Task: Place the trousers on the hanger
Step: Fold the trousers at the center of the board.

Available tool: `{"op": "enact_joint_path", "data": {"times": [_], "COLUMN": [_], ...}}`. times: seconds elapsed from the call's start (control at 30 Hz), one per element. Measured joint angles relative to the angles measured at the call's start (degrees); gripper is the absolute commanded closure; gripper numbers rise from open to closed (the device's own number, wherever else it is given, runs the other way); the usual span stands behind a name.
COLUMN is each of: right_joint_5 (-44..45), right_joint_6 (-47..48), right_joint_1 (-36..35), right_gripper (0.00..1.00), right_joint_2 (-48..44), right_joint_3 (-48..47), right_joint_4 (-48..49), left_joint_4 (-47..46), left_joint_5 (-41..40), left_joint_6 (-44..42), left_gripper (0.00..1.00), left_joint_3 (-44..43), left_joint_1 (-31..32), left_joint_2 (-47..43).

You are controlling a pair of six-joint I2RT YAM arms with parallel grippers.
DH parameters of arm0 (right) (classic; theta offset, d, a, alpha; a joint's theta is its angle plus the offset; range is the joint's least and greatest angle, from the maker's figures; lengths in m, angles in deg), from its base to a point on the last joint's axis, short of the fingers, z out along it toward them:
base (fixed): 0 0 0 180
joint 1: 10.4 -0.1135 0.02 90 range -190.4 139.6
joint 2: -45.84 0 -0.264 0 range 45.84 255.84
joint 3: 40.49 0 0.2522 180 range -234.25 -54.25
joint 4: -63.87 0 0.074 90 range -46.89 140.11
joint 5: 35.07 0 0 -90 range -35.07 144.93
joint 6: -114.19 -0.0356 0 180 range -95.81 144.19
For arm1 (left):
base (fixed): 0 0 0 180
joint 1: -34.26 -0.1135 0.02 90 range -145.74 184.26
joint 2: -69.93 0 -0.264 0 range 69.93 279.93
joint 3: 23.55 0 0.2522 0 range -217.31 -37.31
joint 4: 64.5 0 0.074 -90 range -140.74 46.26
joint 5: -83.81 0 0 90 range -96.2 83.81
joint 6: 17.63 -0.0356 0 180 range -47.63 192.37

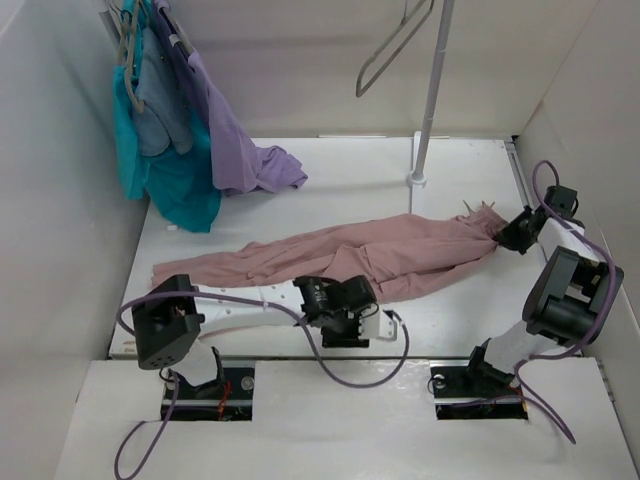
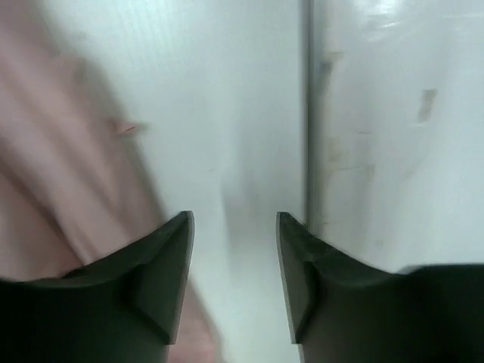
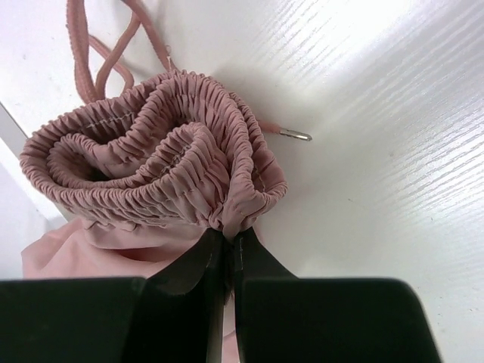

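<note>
On the white table point(image 1: 330, 190) the trousers point(image 1: 400, 255) are stretched out, their waistband point(image 3: 151, 151) pinched tight in the right gripper point(image 3: 228, 236), while the left gripper point(image 2: 234, 219) is seen partly open and empty beside the legs point(image 1: 250, 265). The hanger point(image 1: 393, 45) is hung high at the back; a firm mid-leg grasp is likely needed so the cloth can be draped evenly.

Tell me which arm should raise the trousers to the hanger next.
Right. The right claw is shut on the trousers at the gathered waistband, nearer the hanger. The left claw stands open over bare table beside the fabric, holding nothing.
</note>
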Motion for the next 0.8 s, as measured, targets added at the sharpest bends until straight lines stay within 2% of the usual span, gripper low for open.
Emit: {"op": "enact_joint_path", "data": {"times": [0.03,0.1,0.17,0.3,0.43,0.63,0.7,0.8], "right_joint_5": [0.0,0.1,0.2,0.3,0.4,0.8,1.1,1.3], "right_joint_6": [0.0,0.0,0.1,0.1,0.1,0.5,0.6,0.6], "right_joint_1": [0.0,0.0,0.0,0.0,0.0,0.0,0.0,0.0], "right_gripper": [1.00,1.00,1.00,1.00,1.00,1.00,1.00,1.00], "right_joint_2": [-0.2,-0.6,-1.0,-1.1,-1.1,-1.1,-1.1,-1.1], "right_joint_3": [-0.2,-0.5,-0.5,-0.5,-0.5,-0.5,-0.5,-0.5], "right_joint_4": [-0.2,-0.5,-0.6,-0.8,-0.9,-1.1,-1.2,-1.3], "left_joint_4": [-0.1,-0.1,-1.4,-5.6,-7.5,-3.6,-1.1,1.5], "left_joint_5": [0.1,-0.1,-0.5,-1.3,0.9,12.7,15.2,15.8], "left_joint_6": [0.2,1.4,2.7,4.5,4.9,4.1,3.7,3.5], "left_gripper": [0.41,0.33,0.27,0.23,0.21,0.21,0.24,0.38], "left_joint_3": [-0.1,-1.5,-4.5,-13.0,-21.8,-28.7,-28.8,-28.8], "left_joint_1": [-0.8,-5.0,-11.1,-21.6,-26.0,-29.7,-30.6,-30.8], "left_joint_2": [0.0,0.0,0.0,0.8,6.6,20.1,23.2,25.6]}}
